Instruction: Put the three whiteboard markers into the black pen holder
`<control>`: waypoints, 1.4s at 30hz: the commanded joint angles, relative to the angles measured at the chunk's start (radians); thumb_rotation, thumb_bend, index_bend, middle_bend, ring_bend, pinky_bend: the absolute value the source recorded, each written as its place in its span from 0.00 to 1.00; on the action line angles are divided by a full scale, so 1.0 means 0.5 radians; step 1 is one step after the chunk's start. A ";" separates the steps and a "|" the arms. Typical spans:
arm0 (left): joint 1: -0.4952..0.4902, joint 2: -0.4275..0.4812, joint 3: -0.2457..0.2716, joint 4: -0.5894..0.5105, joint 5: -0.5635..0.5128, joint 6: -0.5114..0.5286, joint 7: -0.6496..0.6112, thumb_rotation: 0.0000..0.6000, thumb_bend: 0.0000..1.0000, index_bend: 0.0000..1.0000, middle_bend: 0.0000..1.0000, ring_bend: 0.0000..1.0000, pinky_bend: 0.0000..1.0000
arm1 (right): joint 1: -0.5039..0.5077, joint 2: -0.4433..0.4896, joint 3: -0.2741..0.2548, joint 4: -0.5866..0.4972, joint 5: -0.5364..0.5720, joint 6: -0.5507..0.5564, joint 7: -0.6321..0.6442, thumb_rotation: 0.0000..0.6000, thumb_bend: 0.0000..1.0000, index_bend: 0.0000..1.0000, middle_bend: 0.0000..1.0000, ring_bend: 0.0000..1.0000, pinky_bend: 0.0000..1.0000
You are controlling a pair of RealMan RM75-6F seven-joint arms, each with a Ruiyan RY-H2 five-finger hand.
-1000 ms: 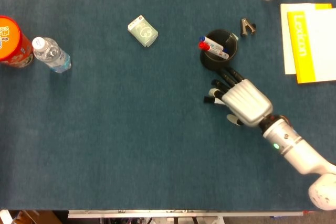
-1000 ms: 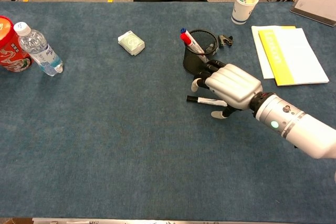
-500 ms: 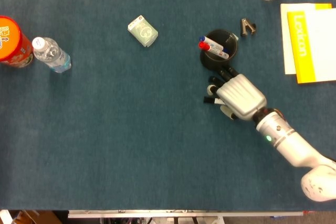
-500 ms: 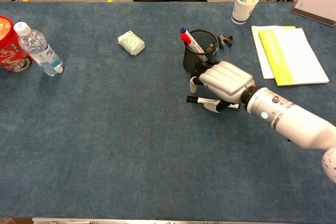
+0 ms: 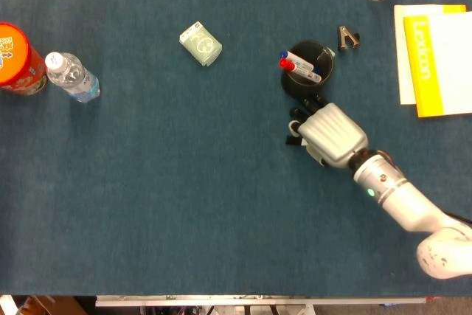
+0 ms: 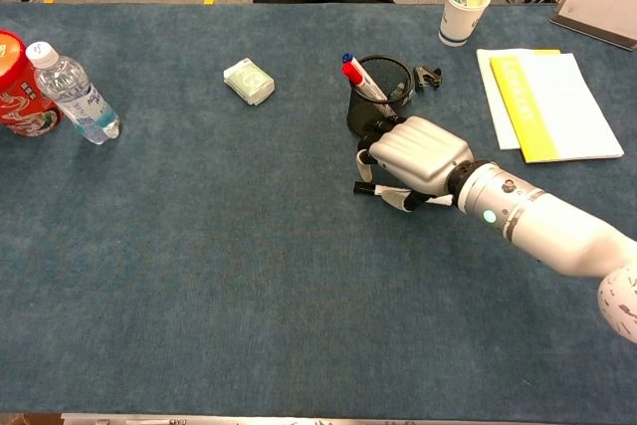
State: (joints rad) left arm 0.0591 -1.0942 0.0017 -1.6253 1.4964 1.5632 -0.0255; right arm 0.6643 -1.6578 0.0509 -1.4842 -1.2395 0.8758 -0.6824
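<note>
The right hand [image 6: 416,154], glossy white with black fingers, has edged closer to the black pen holder [image 6: 381,97] than a second ago, curling down over the black-capped marker [image 6: 364,188] on the blue felt table [image 6: 249,276]; whether it grips is unclear. Red-capped marker [image 6: 360,81] and blue-capped marker [image 5: 304,64] lean inside the round holder.
</note>
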 commanded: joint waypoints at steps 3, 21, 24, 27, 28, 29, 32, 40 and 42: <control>0.004 0.004 0.002 0.007 -0.002 0.000 -0.013 1.00 0.42 0.22 0.22 0.22 0.17 | 0.018 -0.024 -0.024 0.006 0.011 0.018 -0.055 1.00 0.33 0.43 0.27 0.09 0.10; 0.006 0.006 0.011 0.029 0.000 -0.015 -0.048 1.00 0.42 0.22 0.21 0.22 0.17 | 0.012 -0.065 -0.128 0.044 -0.084 0.111 -0.115 1.00 0.32 0.43 0.27 0.09 0.10; 0.004 0.009 0.013 0.028 0.004 -0.017 -0.053 1.00 0.42 0.22 0.21 0.22 0.17 | 0.005 -0.086 -0.143 0.075 -0.118 0.133 -0.116 1.00 0.32 0.43 0.27 0.09 0.10; 0.004 0.010 0.012 0.031 0.001 -0.019 -0.058 1.00 0.42 0.22 0.21 0.22 0.17 | -0.002 -0.111 -0.151 0.119 -0.168 0.166 -0.094 1.00 0.32 0.43 0.27 0.09 0.10; 0.005 0.010 0.013 0.031 0.000 -0.020 -0.058 1.00 0.42 0.22 0.21 0.22 0.17 | -0.005 -0.119 -0.153 0.134 -0.186 0.176 -0.082 1.00 0.32 0.43 0.27 0.09 0.10; 0.005 0.011 0.014 0.032 -0.001 -0.022 -0.059 1.00 0.42 0.22 0.21 0.22 0.17 | -0.008 -0.129 -0.158 0.158 -0.210 0.188 -0.072 1.00 0.33 0.44 0.27 0.09 0.10; 0.006 0.013 0.017 0.034 -0.003 -0.028 -0.063 1.00 0.42 0.22 0.21 0.22 0.17 | -0.016 -0.160 -0.171 0.229 -0.276 0.226 -0.050 1.00 0.34 0.45 0.28 0.09 0.10; 0.002 0.018 0.021 0.036 -0.007 -0.044 -0.071 1.00 0.42 0.22 0.21 0.22 0.16 | -0.032 -0.204 -0.170 0.321 -0.333 0.247 -0.001 1.00 0.35 0.47 0.29 0.09 0.10; 0.002 0.019 0.021 0.034 -0.008 -0.047 -0.073 1.00 0.42 0.22 0.21 0.22 0.16 | -0.036 -0.213 -0.170 0.341 -0.352 0.258 0.005 1.00 0.35 0.48 0.29 0.09 0.10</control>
State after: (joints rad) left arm 0.0601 -1.0850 0.0123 -1.6080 1.4924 1.5399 -0.0619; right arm 0.6474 -1.7625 -0.0344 -1.3163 -1.4129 1.0027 -0.6811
